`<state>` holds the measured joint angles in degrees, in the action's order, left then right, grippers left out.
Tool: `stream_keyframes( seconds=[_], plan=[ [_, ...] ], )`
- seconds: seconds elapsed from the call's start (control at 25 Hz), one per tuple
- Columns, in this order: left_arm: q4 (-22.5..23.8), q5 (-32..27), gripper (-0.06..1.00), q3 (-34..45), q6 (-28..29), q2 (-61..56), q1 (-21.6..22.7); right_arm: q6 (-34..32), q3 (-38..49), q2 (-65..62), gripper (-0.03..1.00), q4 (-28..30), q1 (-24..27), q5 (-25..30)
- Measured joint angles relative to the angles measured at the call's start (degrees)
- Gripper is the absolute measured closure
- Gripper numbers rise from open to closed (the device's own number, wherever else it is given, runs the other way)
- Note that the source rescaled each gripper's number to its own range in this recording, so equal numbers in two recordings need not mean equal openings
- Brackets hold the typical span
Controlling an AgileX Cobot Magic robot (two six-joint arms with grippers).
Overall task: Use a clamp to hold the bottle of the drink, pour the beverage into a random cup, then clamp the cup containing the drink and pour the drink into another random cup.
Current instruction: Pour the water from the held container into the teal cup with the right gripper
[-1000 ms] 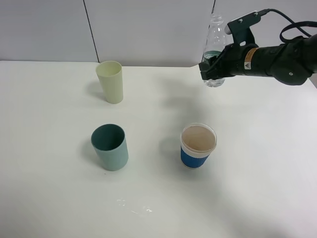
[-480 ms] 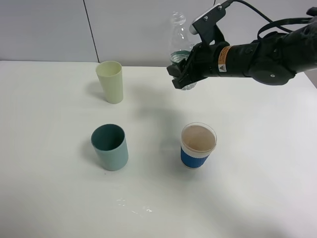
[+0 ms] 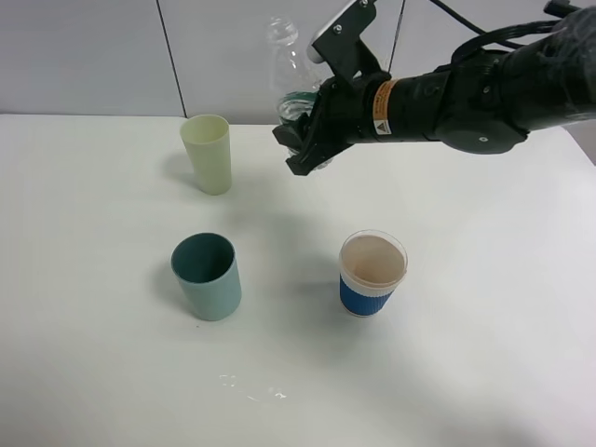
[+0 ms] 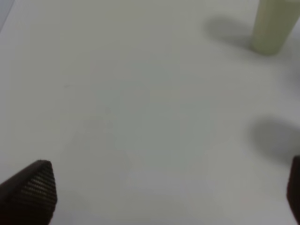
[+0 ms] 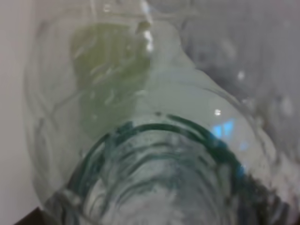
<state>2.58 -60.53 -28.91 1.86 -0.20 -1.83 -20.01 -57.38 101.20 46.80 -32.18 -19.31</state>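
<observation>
My right gripper point(image 3: 305, 142) is shut on the lower part of the bottle of the drink point(image 3: 289, 74), a clear bottle. It hangs in the air at the back of the table, just right of the pale yellow-green cup, leaning slightly left. The bottle point(image 5: 154, 140) fills the right wrist view. The teal tumbler point(image 3: 207, 277) stands at front left, below and left of the bottle. The blue-sleeved cup point(image 3: 372, 274) stands at front right. My left gripper point(image 4: 164, 192) is open over bare table, with only its dark fingertips point(image 4: 33, 187) showing.
A pale yellow-green cup point(image 3: 209, 153) stands at back left and also shows as the yellow-green cup point(image 4: 274, 26) in the left wrist view. A few water drops point(image 3: 251, 389) lie near the table's front edge. The black right arm point(image 3: 484, 93) stretches across the back right.
My right arm has carried the bottle leftward along the back of the table, from the far right to near the yellow-green cup. The cups have not moved.
</observation>
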Motion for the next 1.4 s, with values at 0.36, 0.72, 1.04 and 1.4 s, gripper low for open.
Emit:
stream_keyframes(
  seconds=[0.36, 0.72, 1.04, 1.4],
  plan=[
    [0.0, 0.0, -0.06, 0.0, 0.0, 0.0, 0.0, 1.3, -2.3, 0.0, 0.95, 4.7, -5.9, 5.9],
    [0.0, 0.0, -0.06, 0.0, 0.0, 0.0, 0.0, 11.3, -2.3, 0.0, 0.95, 8.8, -6.8, 6.1],
    [0.0, 0.0, -0.06, 0.0, 0.0, 0.0, 0.0, 19.1, -2.3, 0.2, 0.95, 7.7, -7.0, 6.2],
    [0.0, 0.0, -0.06, 0.0, 0.0, 0.0, 0.0, 20.9, -2.3, 0.2, 0.95, 7.4, -8.0, 5.8]
  ],
)
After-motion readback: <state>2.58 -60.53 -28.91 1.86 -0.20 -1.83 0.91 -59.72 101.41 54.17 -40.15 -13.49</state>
